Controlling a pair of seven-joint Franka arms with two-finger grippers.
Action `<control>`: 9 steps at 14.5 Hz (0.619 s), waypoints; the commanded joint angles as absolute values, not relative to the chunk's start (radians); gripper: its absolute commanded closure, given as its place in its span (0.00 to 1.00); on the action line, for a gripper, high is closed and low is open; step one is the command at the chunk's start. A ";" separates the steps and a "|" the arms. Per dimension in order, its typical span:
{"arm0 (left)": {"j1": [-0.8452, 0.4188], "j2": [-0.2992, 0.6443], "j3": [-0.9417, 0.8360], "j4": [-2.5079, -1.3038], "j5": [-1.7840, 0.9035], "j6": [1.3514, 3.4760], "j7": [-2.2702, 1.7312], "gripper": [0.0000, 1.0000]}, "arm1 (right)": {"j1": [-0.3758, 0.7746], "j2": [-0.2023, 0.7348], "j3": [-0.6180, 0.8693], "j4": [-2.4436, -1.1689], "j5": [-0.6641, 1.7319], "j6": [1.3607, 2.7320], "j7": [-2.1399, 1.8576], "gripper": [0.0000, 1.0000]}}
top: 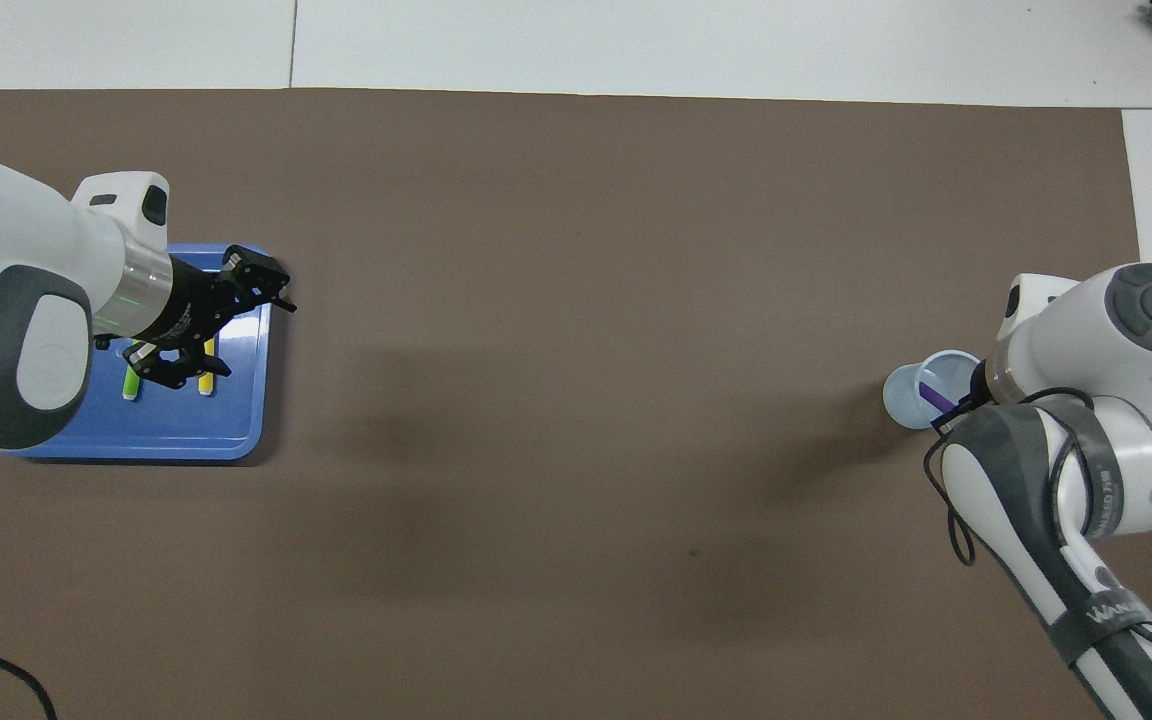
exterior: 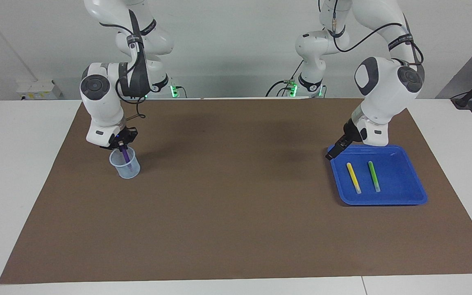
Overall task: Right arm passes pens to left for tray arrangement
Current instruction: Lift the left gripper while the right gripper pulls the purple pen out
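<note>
The right claw [exterior: 122,144] sits at the mouth of the pale cup [exterior: 125,164], its fingertips closed on the upper end of the purple pen [exterior: 126,157], which stands tilted inside the cup directly beneath the claw. The left claw [exterior: 336,148] moves with jaws spread wide over the rim of the blue tray [exterior: 400,196] about midway along its inner side. Just past that claw, the yellow pen [exterior: 353,178] and green pen [exterior: 374,176] lie side by side on the tray floor, apart and roughly parallel.

Likely hazards: the grip falls near the pen's end, so the pen may pivot or slip as it rises; the tilted shaft could drag on the cup's rim and tip the light cup; a swinging pen would be harder for the left claw to catch.

A brown mat [exterior: 236,205] covers the white bench [exterior: 14,184], with a plain pale wall above the robots' end.
</note>
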State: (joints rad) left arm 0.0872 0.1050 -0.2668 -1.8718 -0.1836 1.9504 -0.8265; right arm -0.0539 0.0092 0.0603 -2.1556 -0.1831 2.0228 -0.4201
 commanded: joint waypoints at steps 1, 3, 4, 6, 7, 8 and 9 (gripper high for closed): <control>0.025 0.092 -0.255 -1.858 -0.196 1.928 -0.967 0.00 | -0.067 0.017 0.072 -2.114 -0.201 1.970 -0.459 1.00; -0.021 0.092 -0.255 -1.855 -0.196 1.942 -1.107 0.00 | -0.063 0.017 0.072 -2.059 -0.201 1.905 -0.468 1.00; -0.037 0.092 -0.256 -1.852 -0.196 1.944 -1.145 0.00 | -0.058 0.015 0.072 -2.043 -0.201 1.887 -0.480 1.00; -0.070 0.091 -0.261 -1.856 -0.198 1.936 -1.242 0.00 | -0.057 0.012 0.072 -2.017 -0.202 1.858 -0.505 1.00; -0.093 0.089 -0.261 -1.855 -0.198 1.937 -1.309 0.00 | -0.057 0.005 0.071 -2.014 -0.202 1.841 -0.514 1.00; -0.107 0.089 -0.262 -1.856 -0.198 1.943 -1.356 0.00 | -0.057 -0.001 0.071 -2.007 -0.202 1.830 -0.517 1.00; -0.130 0.087 -0.262 -1.861 -0.202 1.950 -1.382 0.00 | -0.057 -0.008 0.072 -1.985 -0.202 1.819 -0.531 1.00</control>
